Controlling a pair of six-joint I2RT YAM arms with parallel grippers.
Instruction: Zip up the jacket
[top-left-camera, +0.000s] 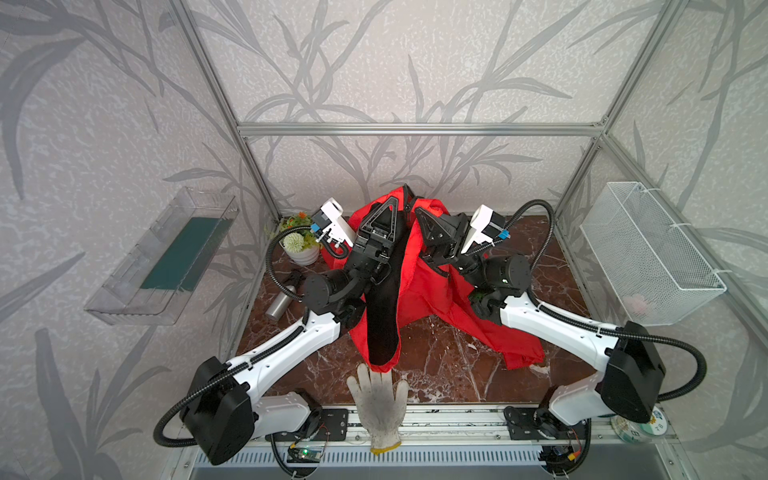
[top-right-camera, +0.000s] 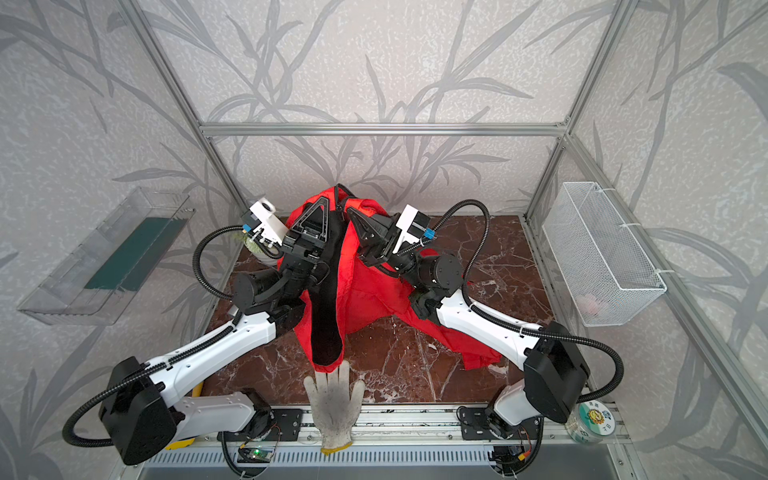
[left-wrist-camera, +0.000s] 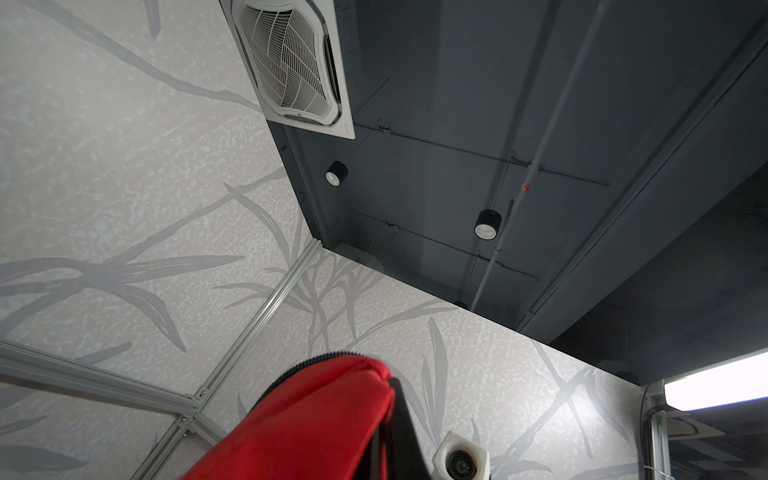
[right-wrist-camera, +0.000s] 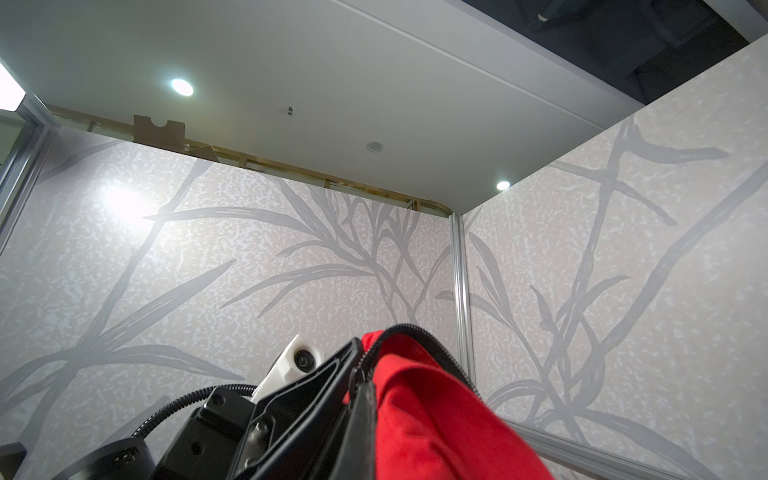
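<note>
The red jacket hangs from both raised grippers, and its lower folds spread over the marble table. A long strip of black lining faces forward. In both top views my left gripper and my right gripper point upward side by side, each shut on the jacket's top edge. The left wrist view shows red fabric edged with black zipper teeth. In the right wrist view the zipper arches over red cloth. My own fingertips are hidden there.
A white work glove lies at the table's front edge under the jacket's hem. A flower pot and a metal bottle sit at the back left. A wire basket hangs on the right wall, a clear tray on the left.
</note>
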